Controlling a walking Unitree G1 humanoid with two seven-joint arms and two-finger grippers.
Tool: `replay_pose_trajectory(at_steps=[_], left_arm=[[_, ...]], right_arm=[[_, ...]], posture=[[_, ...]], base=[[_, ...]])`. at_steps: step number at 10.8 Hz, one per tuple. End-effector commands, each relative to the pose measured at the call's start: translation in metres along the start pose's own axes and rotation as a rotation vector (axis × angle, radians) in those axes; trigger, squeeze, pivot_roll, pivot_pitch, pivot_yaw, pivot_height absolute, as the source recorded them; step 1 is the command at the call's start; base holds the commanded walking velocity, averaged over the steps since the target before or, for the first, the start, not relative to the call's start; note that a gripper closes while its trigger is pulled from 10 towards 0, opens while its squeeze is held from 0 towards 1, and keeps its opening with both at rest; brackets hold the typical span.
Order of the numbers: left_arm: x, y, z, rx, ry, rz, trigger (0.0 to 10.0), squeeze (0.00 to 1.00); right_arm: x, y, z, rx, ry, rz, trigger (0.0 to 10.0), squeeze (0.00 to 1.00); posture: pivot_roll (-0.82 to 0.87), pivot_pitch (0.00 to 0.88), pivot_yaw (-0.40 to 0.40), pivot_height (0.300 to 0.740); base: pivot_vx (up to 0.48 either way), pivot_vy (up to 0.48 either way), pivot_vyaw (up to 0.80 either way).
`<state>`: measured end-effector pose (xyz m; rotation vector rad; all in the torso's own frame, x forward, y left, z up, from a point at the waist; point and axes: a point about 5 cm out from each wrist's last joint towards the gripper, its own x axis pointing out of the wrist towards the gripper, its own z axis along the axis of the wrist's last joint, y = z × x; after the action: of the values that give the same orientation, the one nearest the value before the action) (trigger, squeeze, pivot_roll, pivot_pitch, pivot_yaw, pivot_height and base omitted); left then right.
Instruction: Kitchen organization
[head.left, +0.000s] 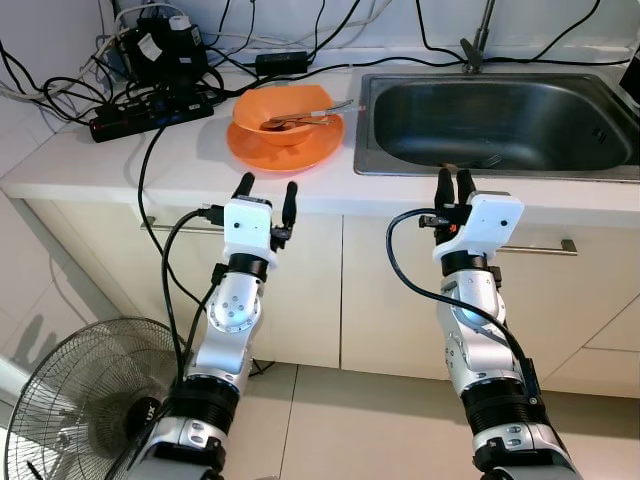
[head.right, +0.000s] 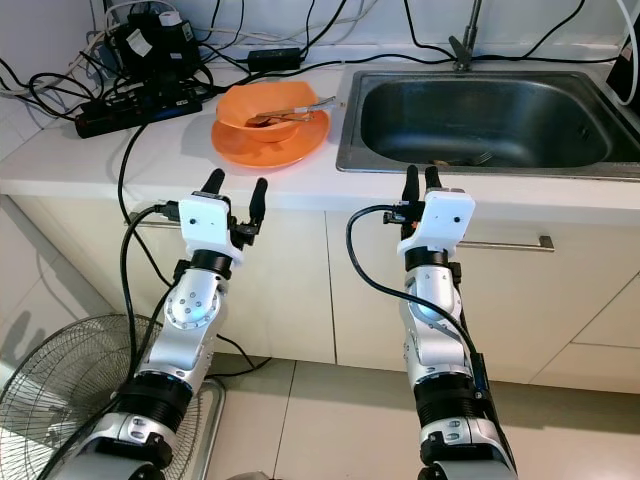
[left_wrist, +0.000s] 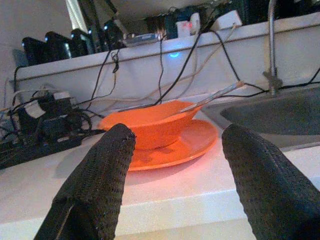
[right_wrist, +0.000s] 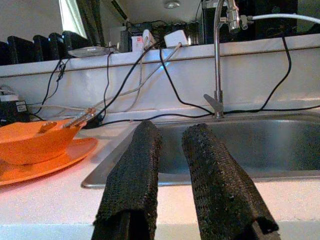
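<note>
**Both arms raised at the counter edge, dishes not yet touched**

The left gripper (head.left: 268, 192) is held up in front of the counter's front edge with its two black fingers spread wide and nothing between them. In its wrist view the gap between the fingers frames the orange bowl (left_wrist: 150, 121), which suggests the arm is lined up on that dish for a coming reach. The right gripper (head.left: 451, 186) stands at the same height before the sink (head.left: 497, 122), its fingers drawn narrow with only a slim gap and holding nothing; it looks parked rather than aimed at anything.

Beyond the left gripper, the bowl sits on an orange plate (head.left: 300, 150) on the white counter (head.left: 120, 165), just beside the sink's left rim. Utensils (head.left: 305, 114) rest in the bowl, their handles sticking out over the rim toward the sink. These dishes are probably what needs sorting, and they are still well apart from both grippers.

Farther back on the left, a power strip (head.left: 150, 113) and a tangle of black cables (head.left: 60, 85) crowd the counter's corner, near the plate. A faucet (right_wrist: 218, 55) rises behind the basin. On the floor by the left arm stands a fan (head.left: 85, 400).
</note>
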<state>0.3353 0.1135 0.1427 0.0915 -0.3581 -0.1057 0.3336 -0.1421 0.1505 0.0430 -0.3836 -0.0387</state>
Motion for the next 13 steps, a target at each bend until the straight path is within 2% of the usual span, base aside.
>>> replay_pose_trajectory(at_steps=[1,3,5,6,13], left_arm=[[0.0048,0.0044,0.0025,0.008,-0.009,0.02,10.0,0.0],[0.0048,0.0048,0.0007,0.026,-0.003,0.02,10.0,0.0],[0.0058,0.0056,0.0005,0.026,-0.004,0.025,10.0,0.0],[0.0059,0.0057,0.0002,0.027,-0.003,0.025,10.0,0.0],[0.0065,0.0045,0.0011,0.036,-0.014,-0.001,10.0,0.0]], right_arm=[[0.0027,0.0022,0.0014,-0.012,-0.009,0.01,10.0,0.0],[0.0048,0.0028,-0.0005,-0.01,0.007,0.018,10.0,0.0],[0.0075,0.0049,-0.0008,0.001,0.017,0.027,10.0,0.0],[0.008,0.0055,-0.0007,-0.023,0.012,0.034,10.0,0.0],[0.0089,0.0049,-0.0025,-0.025,0.015,0.026,10.0,0.0]], posture=[[0.07,0.0,0.097,0.74],[0.07,0.0,0.088,0.74],[0.07,0.0,0.081,0.74],[0.07,0.0,0.081,0.74],[0.08,0.0,0.094,0.74]], base=[[0.0,0.0,0.0],[0.144,0.0,0.0],[0.291,0.0,-0.59],[0.292,0.0,0.0],[0.293,0.0,0.0]])
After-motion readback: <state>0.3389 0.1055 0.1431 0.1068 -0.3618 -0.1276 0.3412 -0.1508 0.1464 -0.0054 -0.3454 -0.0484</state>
